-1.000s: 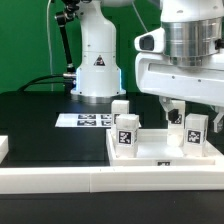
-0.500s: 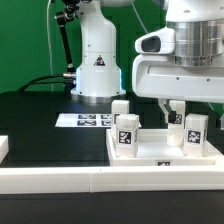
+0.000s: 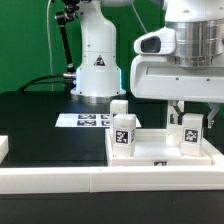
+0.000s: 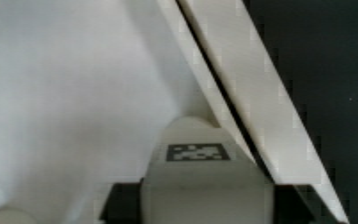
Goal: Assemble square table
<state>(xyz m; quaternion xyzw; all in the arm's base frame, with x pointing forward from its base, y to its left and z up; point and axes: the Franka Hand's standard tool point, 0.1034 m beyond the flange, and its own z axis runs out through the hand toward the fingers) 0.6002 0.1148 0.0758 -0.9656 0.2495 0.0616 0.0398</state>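
The square tabletop [image 3: 165, 155], white with a raised rim, lies at the exterior view's front right. My gripper [image 3: 192, 112] is shut on a white tagged leg [image 3: 191, 134] and holds it upright over the top's right part. A second leg [image 3: 122, 131] stands at the top's left corner, and a third [image 3: 119, 107] stands just behind it. In the wrist view the held leg [image 4: 201, 170] sits between my dark fingers [image 4: 133, 202], its tag facing the camera, with the tabletop [image 4: 69, 100] and its rim [image 4: 229, 80] beyond.
The marker board [image 3: 86, 120] lies on the black table behind the top. The robot base [image 3: 97, 60] stands at the back. A long white rail [image 3: 60, 182] runs along the front edge, with a white block [image 3: 3, 147] at the far left.
My gripper has turned a little and closed on the leg, and the leg is still at the same height over the tabletop. The other legs have shifted slightly left.
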